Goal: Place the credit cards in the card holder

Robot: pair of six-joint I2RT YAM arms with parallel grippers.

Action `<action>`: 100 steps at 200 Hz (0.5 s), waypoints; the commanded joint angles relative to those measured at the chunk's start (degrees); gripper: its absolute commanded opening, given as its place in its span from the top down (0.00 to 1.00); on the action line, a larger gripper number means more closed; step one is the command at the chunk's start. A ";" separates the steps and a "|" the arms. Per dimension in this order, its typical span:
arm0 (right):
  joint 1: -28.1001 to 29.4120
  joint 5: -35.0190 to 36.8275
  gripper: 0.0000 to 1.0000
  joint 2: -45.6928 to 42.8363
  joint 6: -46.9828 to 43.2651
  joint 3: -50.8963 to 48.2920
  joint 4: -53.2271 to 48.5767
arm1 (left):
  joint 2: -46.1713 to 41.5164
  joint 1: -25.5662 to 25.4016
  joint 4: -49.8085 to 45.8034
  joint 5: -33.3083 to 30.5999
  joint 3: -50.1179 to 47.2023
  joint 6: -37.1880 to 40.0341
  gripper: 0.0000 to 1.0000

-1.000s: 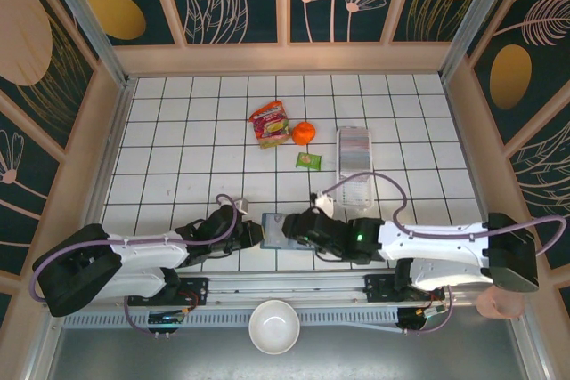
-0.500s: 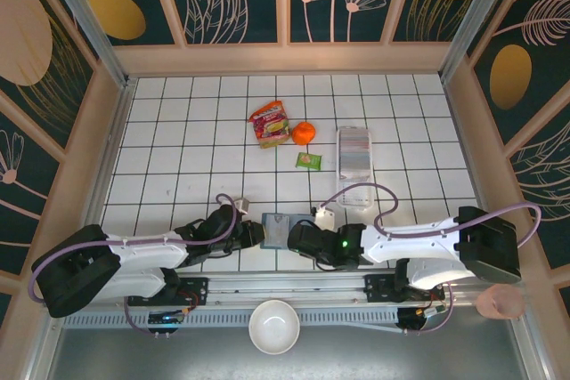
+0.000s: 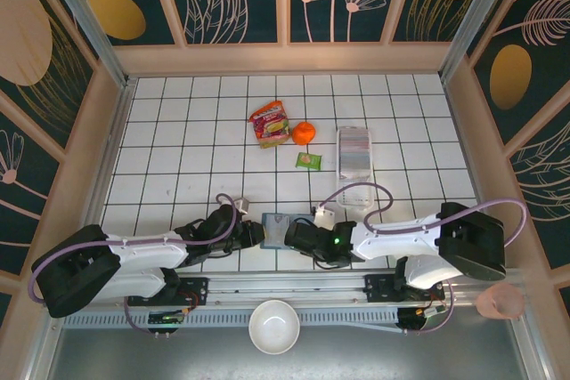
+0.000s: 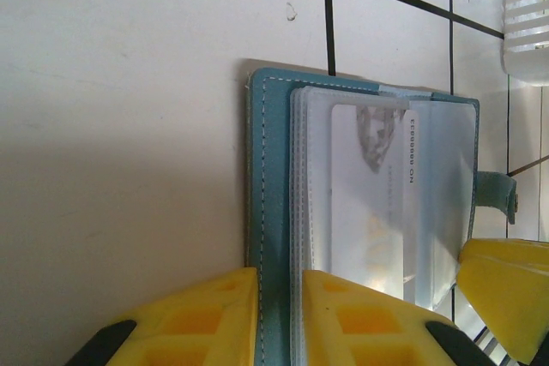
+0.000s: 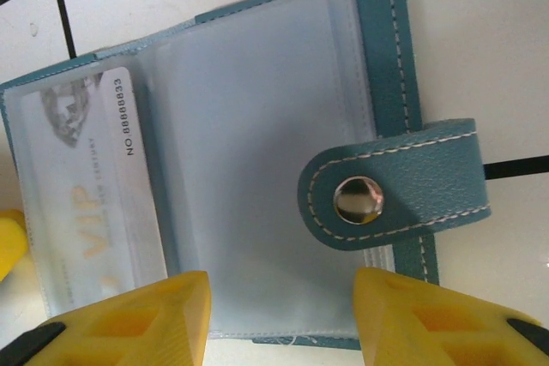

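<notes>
Card holder (image 3: 274, 230) lies open on the tiled worktop (image 3: 178, 175), near its front edge, between your two arms. Your left claw (image 4: 281, 276) is clenched on the holder's teal cover edge, its fingers (image 4: 180, 319) nearly together. Your right claw (image 5: 283, 285) is released, spread wide over the clear sleeves. One credit card (image 5: 77, 186), marked VIP, sits in a sleeve. Snap strap (image 5: 403, 186) lies folded across the inside.

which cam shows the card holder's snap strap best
Right wrist view: the snap strap lies close up, silver stud plain, on the open card holder. Left wrist view catches just its tip at the holder's edge. In the top external view it is too small to tell.
</notes>
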 commanded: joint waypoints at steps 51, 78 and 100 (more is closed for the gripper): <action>-1.87 -1.72 0.51 4.54 -2.68 1.77 6.18 | -0.02 -0.23 -2.44 -0.01 -0.27 0.07 0.80; -2.73 -3.03 0.51 5.23 -3.22 0.79 12.44 | 0.32 -0.16 -2.29 -0.13 -0.37 0.08 0.80; -3.37 -4.23 0.51 6.31 -3.15 0.39 16.15 | 0.31 -0.22 -2.11 -0.22 -0.91 -0.18 0.81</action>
